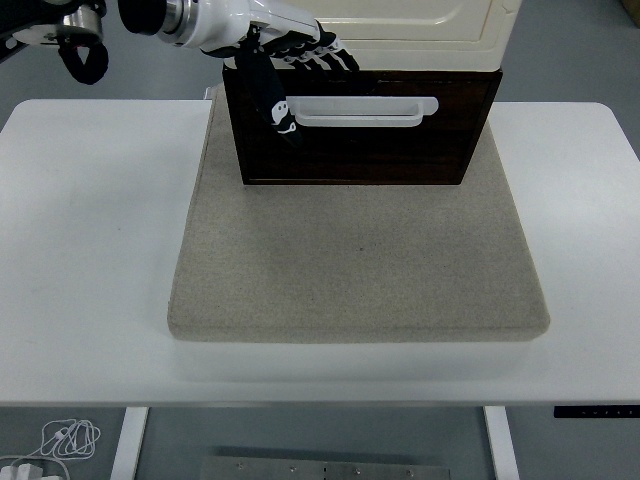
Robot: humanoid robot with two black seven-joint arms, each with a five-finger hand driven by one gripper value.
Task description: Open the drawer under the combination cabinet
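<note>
We see the white counter [90, 250] filling most of the head view, near edge along the bottom. On it lies a beige mat [360, 270], square-ish, centred, with bare counter on both sides. At the mat's far edge stands the combination cabinet [400, 25]: cream upper body, top cut off by the picture. Under it sits the dark brown drawer [360, 145], front facing us, flush under the cream part as far as we can tell. A white bar handle [365, 110] runs across the upper middle of the drawer front.

Our left hand [290, 65] comes in from the upper left on a white forearm and sits at the handle's left end. Fingers [325, 55] are spread and lie along the drawer's top edge, above the handle; the thumb [272, 100] hangs down over the handle's left end. We see it wide and gripping nothing; contact with the handle we cannot tell. Nothing lies on the mat in front of the drawer.

Under the counter, bottom left, a coiled white cable [65, 438] lies on the floor. Right arm is out of view.
</note>
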